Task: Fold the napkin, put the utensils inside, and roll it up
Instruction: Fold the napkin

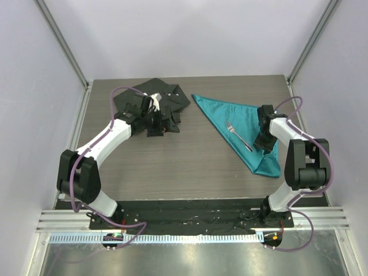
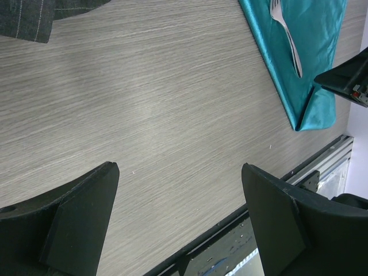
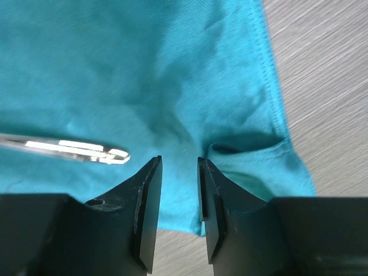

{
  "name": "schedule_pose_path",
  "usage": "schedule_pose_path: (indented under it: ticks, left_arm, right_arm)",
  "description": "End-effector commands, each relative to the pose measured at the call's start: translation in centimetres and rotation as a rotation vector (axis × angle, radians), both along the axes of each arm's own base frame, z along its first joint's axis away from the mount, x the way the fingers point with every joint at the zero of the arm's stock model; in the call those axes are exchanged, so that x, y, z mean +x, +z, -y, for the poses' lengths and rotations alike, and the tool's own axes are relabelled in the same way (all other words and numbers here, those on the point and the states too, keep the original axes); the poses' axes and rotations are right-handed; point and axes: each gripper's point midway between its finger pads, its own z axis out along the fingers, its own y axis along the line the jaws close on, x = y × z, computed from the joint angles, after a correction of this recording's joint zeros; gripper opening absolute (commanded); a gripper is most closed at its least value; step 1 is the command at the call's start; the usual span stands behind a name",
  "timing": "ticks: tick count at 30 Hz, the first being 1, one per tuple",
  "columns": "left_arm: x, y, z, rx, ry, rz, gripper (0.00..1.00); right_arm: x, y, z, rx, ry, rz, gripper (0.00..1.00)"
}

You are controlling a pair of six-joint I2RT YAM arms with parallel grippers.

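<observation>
Seen from above, the teal napkin (image 1: 224, 109) lies folded into a triangle on the right side of the tabletop (image 1: 172, 167). The fork (image 1: 238, 135) rests on it, and a black shirt (image 1: 172, 99) lies at the back left.

In the left wrist view, the left fingers (image 2: 75, 213) are spread wide above bare wood.

In the right wrist view, the right fingers (image 3: 148, 207) stand a narrow gap apart. Their tips are at the napkin's creased edge, just beside the fork's handle end.
</observation>
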Motion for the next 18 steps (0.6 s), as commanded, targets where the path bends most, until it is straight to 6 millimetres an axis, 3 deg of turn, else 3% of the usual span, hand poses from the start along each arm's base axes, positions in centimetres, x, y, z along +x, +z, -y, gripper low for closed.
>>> schedule_pose_path:
  ticks: [1,6,18]
  left_arm:
    - [-0.1,1.5,0.1,-0.011,-0.016,0.046,0.93]
    - [-0.3,1.5,0.5,-0.031,-0.024,0.035,0.93]
    - [-0.7,2.2,1.0,-0.079,-0.031,0.035,0.93]
  right_arm:
    - [0.2,0.1,2.4,-0.036,-0.034,0.015,0.38]
    - [-2.5,-1.0,2.8,-0.024,-0.066,-0.033,0.38]
    - [-6.6,0.5,2.8,-0.034,-0.111,-0.038,0.39]
